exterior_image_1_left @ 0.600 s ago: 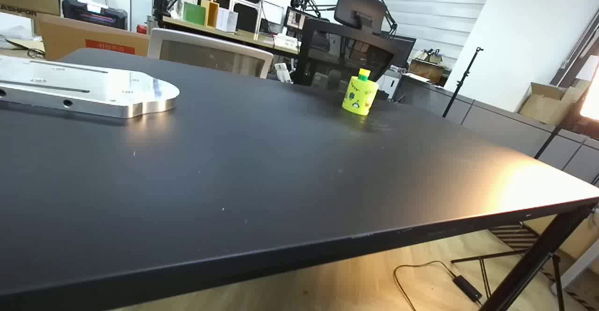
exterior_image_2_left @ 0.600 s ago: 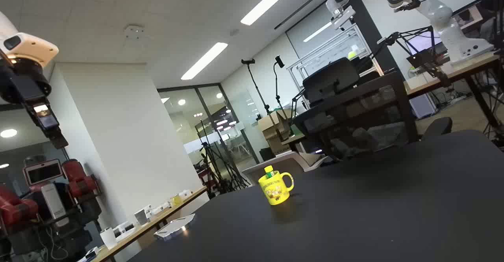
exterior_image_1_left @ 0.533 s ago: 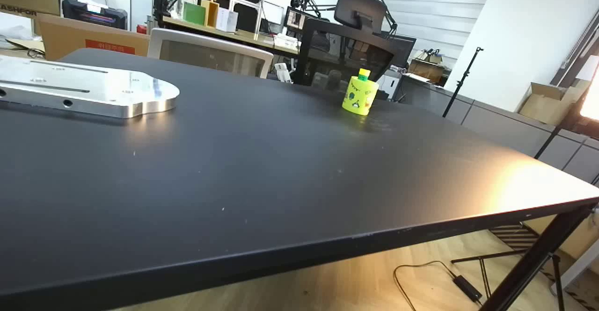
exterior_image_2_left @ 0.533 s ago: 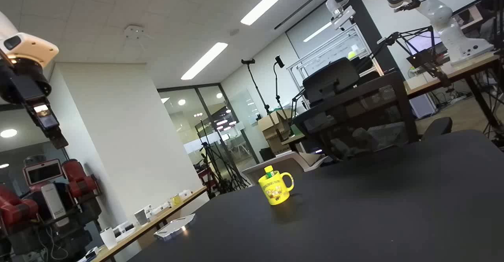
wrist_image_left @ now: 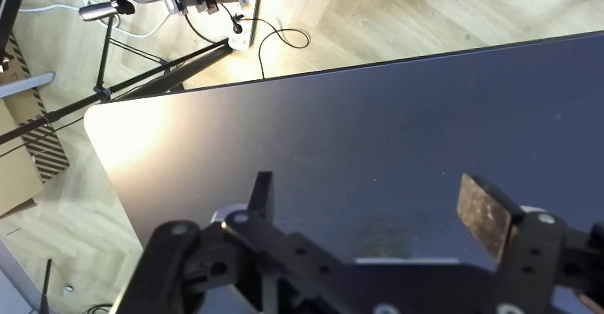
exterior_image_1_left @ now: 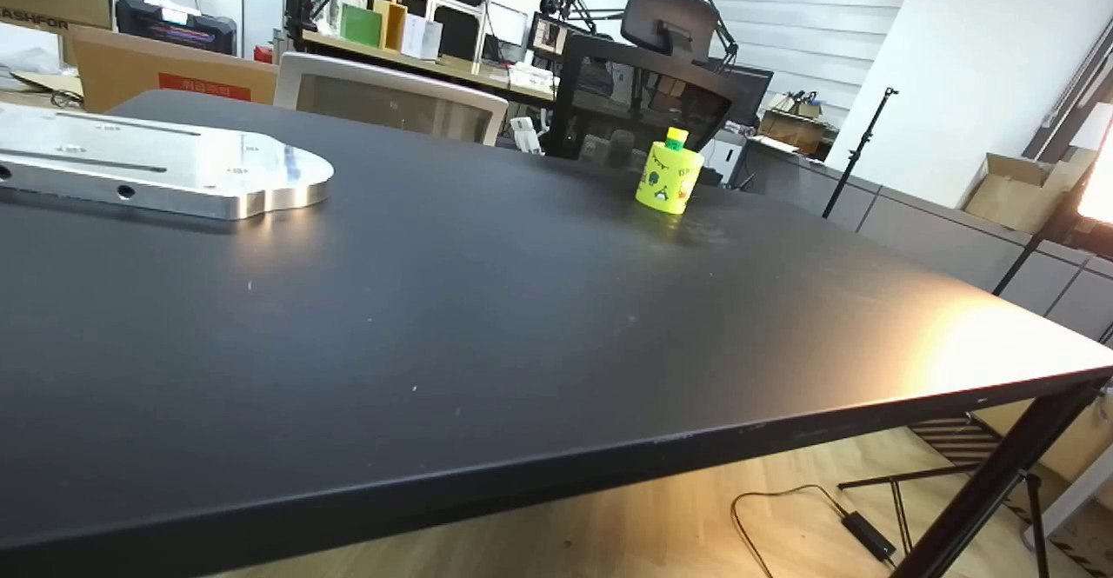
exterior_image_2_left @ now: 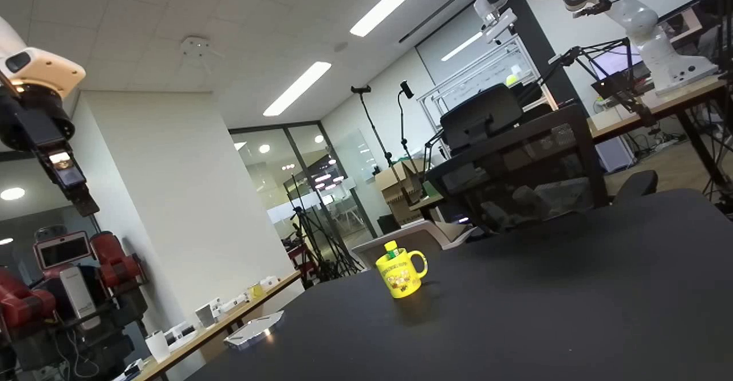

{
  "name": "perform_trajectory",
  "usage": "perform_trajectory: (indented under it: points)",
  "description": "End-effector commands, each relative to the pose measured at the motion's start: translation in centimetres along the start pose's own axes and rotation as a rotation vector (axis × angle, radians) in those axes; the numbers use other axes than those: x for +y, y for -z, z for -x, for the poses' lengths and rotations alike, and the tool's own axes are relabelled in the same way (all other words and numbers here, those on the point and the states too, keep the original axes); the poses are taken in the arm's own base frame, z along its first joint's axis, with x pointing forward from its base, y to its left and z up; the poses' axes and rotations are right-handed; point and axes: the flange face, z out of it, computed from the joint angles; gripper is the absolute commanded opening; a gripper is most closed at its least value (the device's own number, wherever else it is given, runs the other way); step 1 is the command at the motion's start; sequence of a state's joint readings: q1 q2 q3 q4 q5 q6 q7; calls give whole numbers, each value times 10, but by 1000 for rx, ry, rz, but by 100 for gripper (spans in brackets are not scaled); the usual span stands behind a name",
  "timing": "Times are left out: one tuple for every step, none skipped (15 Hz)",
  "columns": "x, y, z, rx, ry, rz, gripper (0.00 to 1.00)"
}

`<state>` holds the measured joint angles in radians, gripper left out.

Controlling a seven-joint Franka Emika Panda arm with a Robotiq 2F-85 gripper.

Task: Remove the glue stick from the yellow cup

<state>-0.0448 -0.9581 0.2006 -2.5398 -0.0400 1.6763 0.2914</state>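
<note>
The yellow cup [exterior_image_1_left: 668, 185] stands upright on the black table, with dark marks on its side. In an exterior view the yellow cup [exterior_image_2_left: 401, 278] shows its handle and a printed picture. The glue stick [exterior_image_1_left: 676, 137] stands in the cup; its yellow cap and a green band show above the rim, also in an exterior view [exterior_image_2_left: 391, 247]. Its lower part is hidden inside the cup. My gripper [wrist_image_left: 365, 186] is open, with nothing between its fingers [wrist_image_left: 483, 215]. In an exterior view the gripper [exterior_image_2_left: 86, 204] hangs high above the table, well away from the cup. Cup and glue stick are out of the wrist view.
A silver metal plate [exterior_image_1_left: 156, 161] lies on the table and also shows in an exterior view [exterior_image_2_left: 255, 330]. Chairs [exterior_image_1_left: 391, 96] stand at the table's far edge. A bright lamp reflection lies near a table corner [wrist_image_left: 127, 125]. A tripod leg [wrist_image_left: 141, 75] stands beyond that corner.
</note>
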Motion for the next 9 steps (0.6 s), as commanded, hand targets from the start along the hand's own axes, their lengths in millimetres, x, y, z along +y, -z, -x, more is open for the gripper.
perform_trajectory:
  points:
    - [0, 1, 0, -1, 0, 0, 100]
    - [0, 1, 0, -1, 0, 0, 100]
    - [0, 1, 0, -1, 0, 0, 100]
    - [0, -1, -2, 0, 4, 7, 100]
    - [0, -2, -5, 2, 9, 6, 100]
    - [1, -4, -9, 5, 10, 8, 100]
    - [2, -8, -16, 6, 20, 3, 100]
    - [3, -10, -23, 16, 32, 1, 100]
    - [4, -15, -33, 27, 43, 1, 100]
